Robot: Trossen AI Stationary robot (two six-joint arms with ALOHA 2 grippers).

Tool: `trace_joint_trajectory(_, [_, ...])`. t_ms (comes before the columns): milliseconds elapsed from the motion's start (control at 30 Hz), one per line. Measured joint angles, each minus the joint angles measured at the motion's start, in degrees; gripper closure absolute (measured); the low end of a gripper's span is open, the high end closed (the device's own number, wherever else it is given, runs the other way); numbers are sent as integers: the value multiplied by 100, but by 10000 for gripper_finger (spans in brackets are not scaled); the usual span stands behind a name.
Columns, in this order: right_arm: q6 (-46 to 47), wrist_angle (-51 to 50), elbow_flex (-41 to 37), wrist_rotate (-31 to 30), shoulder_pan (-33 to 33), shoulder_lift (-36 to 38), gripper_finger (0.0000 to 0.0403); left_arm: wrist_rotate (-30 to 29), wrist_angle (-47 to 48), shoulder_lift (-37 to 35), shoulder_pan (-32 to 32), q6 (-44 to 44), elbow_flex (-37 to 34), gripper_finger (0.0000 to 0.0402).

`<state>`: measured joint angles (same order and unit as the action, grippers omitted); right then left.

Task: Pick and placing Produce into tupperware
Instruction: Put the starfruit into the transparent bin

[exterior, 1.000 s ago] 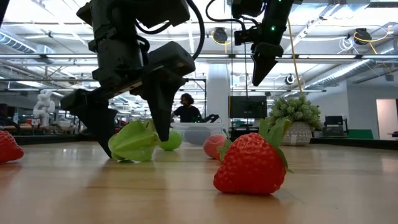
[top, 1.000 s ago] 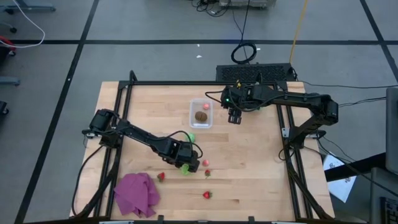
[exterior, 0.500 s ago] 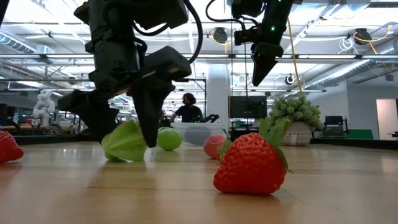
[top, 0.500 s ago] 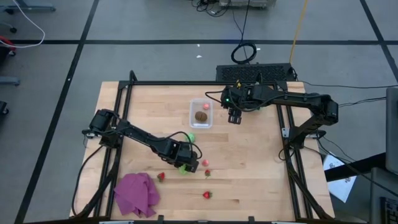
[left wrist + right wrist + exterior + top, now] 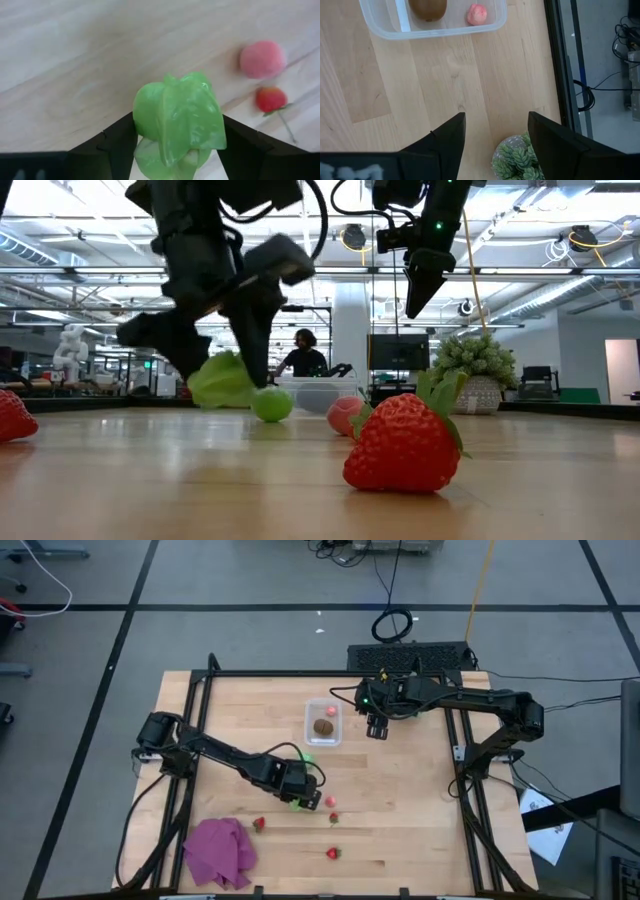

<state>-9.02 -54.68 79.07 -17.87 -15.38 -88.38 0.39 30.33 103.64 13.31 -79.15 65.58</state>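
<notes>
The green piece sat clamped between the left gripper fingers, lifted just clear of the table in its near-middle. The tupperware lay farther back, holding a kiwi and a pink piece. To carry well, I judged, raise it over the round green piece, then release low inside the walls. The right gripper hung spread open beside the tupperware.

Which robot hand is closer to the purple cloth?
Left. The left gripper holds a green piece just up-right of the purple cloth; the right gripper hangs far across the table beside the tupperware.
</notes>
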Motion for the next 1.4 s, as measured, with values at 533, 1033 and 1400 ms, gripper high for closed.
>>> trace_joint_trajectory(533, [-535,393,0,-928,0,-4,200,-271,439,-664,-214,385,11,160])
trace_joint_trajectory(1033, [-669,973,0,-1233,0,-4,200,-643,603,-1217,-1914,3022,19,160])
trace_joint_trajectory(1400, [-367,967,0,-1211,0,-4,200,-648,-33,-1262,-3453,4942,18,160])
